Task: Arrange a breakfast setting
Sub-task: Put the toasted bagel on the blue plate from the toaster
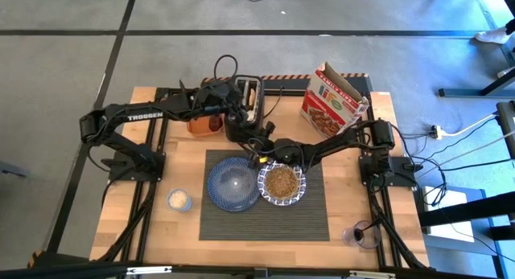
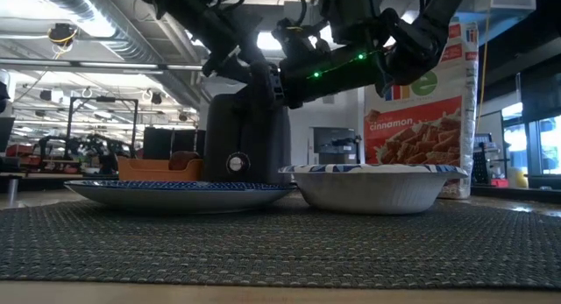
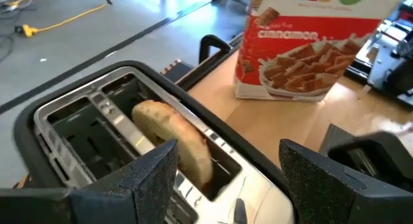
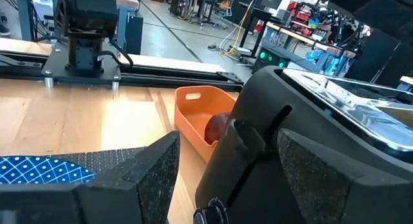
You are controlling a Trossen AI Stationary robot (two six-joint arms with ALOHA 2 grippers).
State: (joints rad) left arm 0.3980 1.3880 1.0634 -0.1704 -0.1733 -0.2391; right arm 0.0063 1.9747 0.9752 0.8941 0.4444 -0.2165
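Lifting the bagel [image 3: 174, 143] from the toaster [image 3: 97, 130] slot looks like the step in hand; the left gripper [image 3: 229, 179] should drop straight, 1 finger each side of the upright bagel, clear of the slot rims; its jaws stand wide, holding nothing; the right gripper [image 4: 226, 179], jaws also wide and empty, straddles the toaster's front lever beside the plate [image 1: 233, 184].

both end effectors [image 3: 229, 179] [image 4: 226, 179] open, extended

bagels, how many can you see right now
1: a bagel standing upright in one slot of the black toaster at the table's far edge, seen from the left wrist. Others could be hidden in the orange tub beside the toaster.
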